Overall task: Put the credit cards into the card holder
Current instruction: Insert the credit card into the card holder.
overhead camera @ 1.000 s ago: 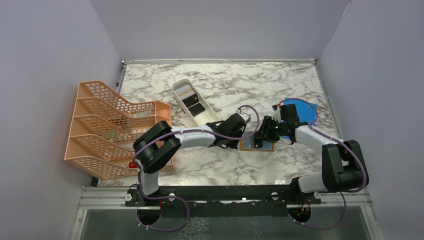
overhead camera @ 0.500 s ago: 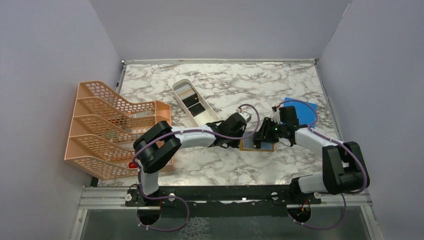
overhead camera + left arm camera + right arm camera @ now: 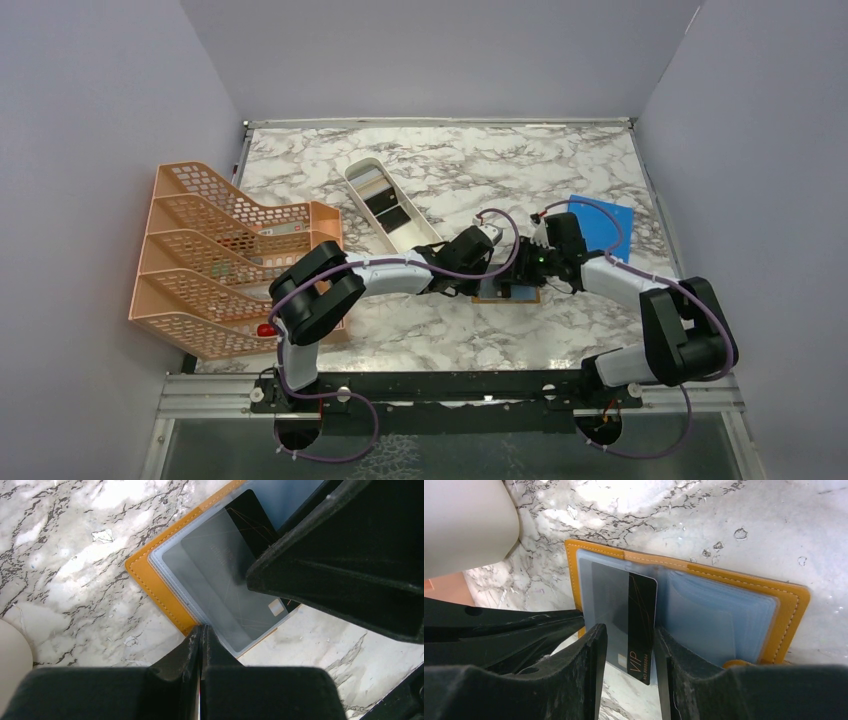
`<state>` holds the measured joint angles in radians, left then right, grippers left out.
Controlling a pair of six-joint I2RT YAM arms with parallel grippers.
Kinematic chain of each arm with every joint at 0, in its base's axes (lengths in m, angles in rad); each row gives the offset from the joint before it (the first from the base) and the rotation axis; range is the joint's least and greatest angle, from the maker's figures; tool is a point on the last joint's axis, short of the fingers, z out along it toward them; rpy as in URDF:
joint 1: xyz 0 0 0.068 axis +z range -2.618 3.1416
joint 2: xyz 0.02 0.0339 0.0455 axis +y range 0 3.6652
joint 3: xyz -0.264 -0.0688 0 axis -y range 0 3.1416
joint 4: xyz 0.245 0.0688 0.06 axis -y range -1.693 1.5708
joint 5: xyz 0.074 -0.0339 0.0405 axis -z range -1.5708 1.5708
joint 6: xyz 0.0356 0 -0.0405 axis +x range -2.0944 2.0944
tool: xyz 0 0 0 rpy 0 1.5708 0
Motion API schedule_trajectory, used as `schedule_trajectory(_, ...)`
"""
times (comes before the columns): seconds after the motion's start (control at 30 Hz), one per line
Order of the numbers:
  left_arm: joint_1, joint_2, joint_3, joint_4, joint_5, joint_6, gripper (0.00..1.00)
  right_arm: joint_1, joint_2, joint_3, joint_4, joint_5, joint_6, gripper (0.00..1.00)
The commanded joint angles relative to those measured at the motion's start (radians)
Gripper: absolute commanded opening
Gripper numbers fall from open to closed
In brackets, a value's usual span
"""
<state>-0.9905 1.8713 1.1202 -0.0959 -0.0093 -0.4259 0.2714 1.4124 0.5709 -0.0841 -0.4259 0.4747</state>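
The orange-tan card holder [image 3: 507, 295] lies open on the marble, its clear pockets up [image 3: 719, 615]. A black VIP credit card [image 3: 642, 620] sits partly inside its left pocket, one end sticking out; it also shows in the left wrist view [image 3: 250, 517]. My right gripper [image 3: 629, 629] is open, one finger on each side of the card's exposed part, just above it [image 3: 522, 272]. My left gripper [image 3: 201, 630] is shut, its tips pinched at the holder's corner edge [image 3: 480, 287]. More credit cards [image 3: 385, 208] lie in the white tray.
The long white tray [image 3: 415, 238] stands just behind my left arm. A peach mesh file rack [image 3: 220, 250] fills the left side. A bright blue sheet [image 3: 605, 215] lies at the right behind my right arm. Walls close in the table.
My right gripper has moved left over the holder, uncovering more of the blue sheet. The holder has shifted slightly left. My left gripper has stayed at the holder's edge.
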Motion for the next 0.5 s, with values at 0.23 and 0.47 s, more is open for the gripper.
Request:
schedule_trajectory(0.23, -0.005, -0.036, -0.009, 0.032, -0.019, -0.014, 0.03, 0.020, -0.111, 0.040, -0.165, 0.188, -0.006, 0.49)
schedule_trajectory(0.47, -0.005, -0.023, -0.006, 0.035, -0.022, -0.017, 0.03, 0.020, -0.064, 0.028, -0.079, 0.104, 0.015, 0.42)
